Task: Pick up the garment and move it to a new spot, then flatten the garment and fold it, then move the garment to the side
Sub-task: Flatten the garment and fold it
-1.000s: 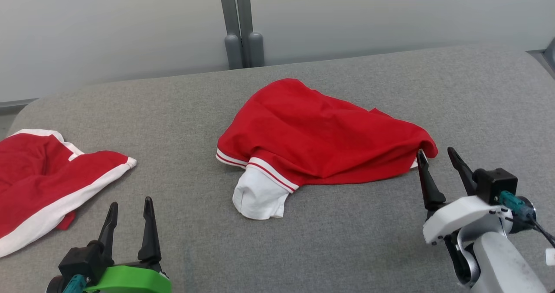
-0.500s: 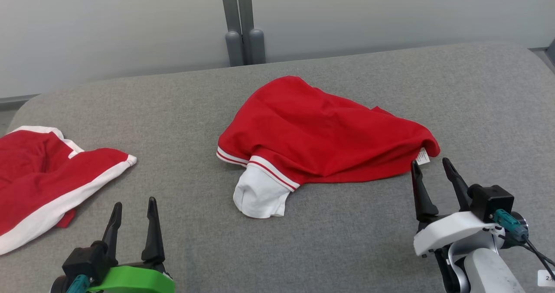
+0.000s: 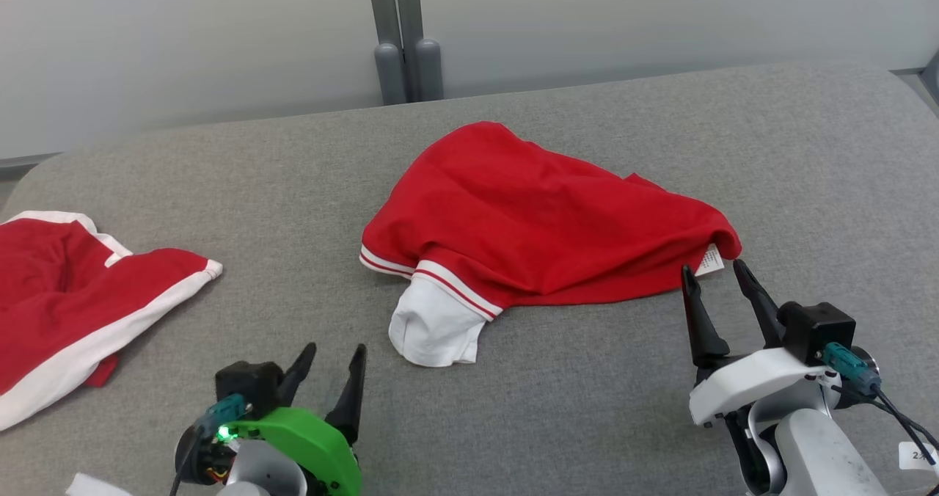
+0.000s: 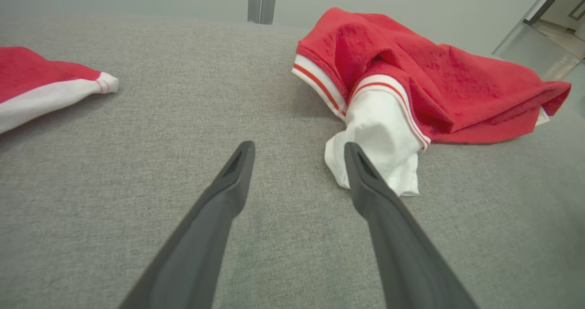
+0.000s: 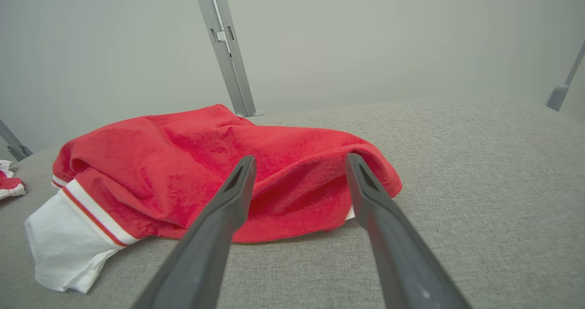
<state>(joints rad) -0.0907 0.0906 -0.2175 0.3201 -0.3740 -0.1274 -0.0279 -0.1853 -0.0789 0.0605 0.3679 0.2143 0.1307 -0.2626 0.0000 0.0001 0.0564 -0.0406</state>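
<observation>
Hovering low over the grey fabric-covered surface (image 3: 587, 408), the green-wristed left gripper (image 3: 335, 349) angles toward the white sleeve (image 3: 436, 327) of the crumpled red garment (image 3: 543, 224) lying mid-surface, its jaws wide and empty. The white-wristed right gripper (image 3: 711, 267), equally wide, points at the garment's right corner. Since a second ago the left has swung rightward and the right has backed off slightly.

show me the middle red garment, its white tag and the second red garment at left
middle red garment (image 3: 543, 217), head view, the red body cloth
white tag (image 3: 709, 260), head view, the tag's face at the garment's right end
second red garment (image 3: 51, 283), head view, red cloth above its white band
</observation>
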